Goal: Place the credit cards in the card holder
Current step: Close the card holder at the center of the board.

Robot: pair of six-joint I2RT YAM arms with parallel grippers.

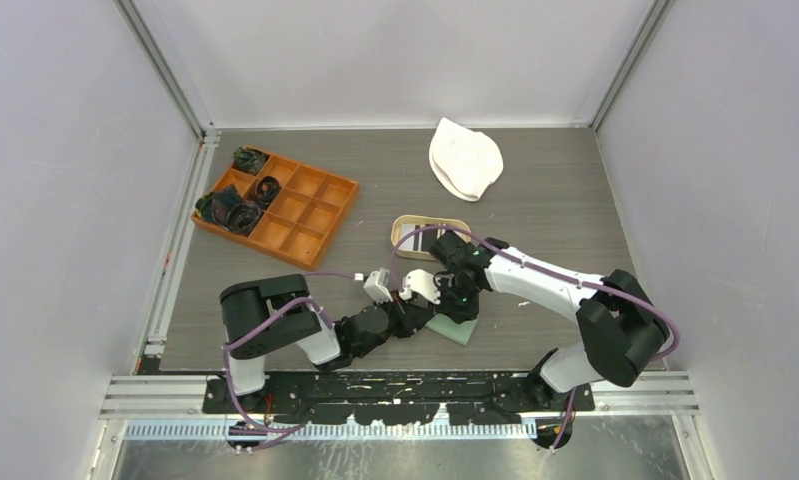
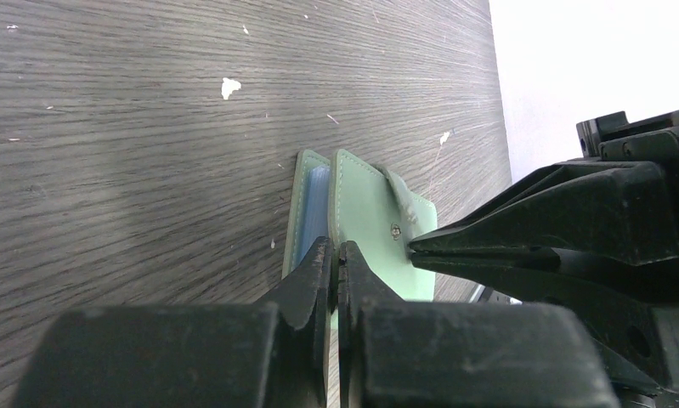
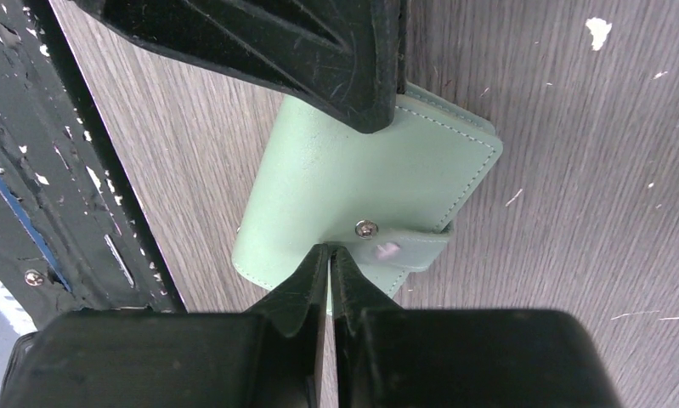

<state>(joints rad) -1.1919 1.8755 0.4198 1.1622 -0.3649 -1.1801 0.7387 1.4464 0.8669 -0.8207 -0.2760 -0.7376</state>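
Note:
The sage-green card holder lies near the table's front edge, also seen in the left wrist view and the right wrist view. Its top flap is lifted a little, and a pale blue inner pocket shows in the gap. My left gripper is shut on the edge of the top flap. My right gripper is shut on the snap strap. The credit cards lie in the oval tan tray, dark and white edges showing.
An orange compartment box with dark cord bundles stands at the back left. A white bowl-like object lies at the back right. The table's black front rail runs just beside the holder.

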